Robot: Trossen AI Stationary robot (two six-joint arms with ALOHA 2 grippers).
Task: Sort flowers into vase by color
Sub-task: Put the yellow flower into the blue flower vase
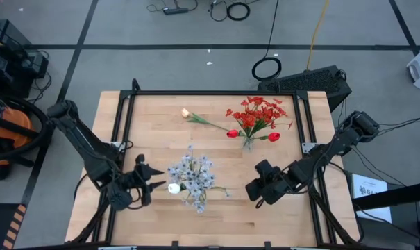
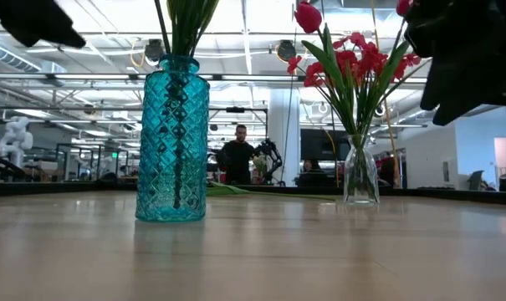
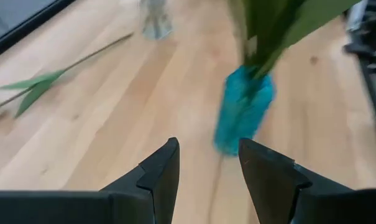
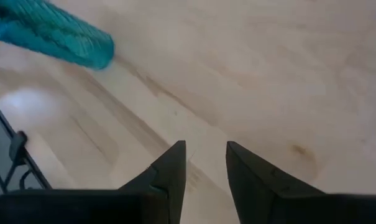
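One cream tulip (image 1: 196, 118) lies loose on the desk (image 1: 154, 132), stem toward the right tool (image 1: 259, 189); both tools empty, parted

In the low view, the blue vase (image 2: 172, 138) shows only stems; its blossoms are cut off by the upper edge. Ahead of the left fingers (image 3: 160, 171), this vase and the clear vase (image 3: 155, 22) are blurred.
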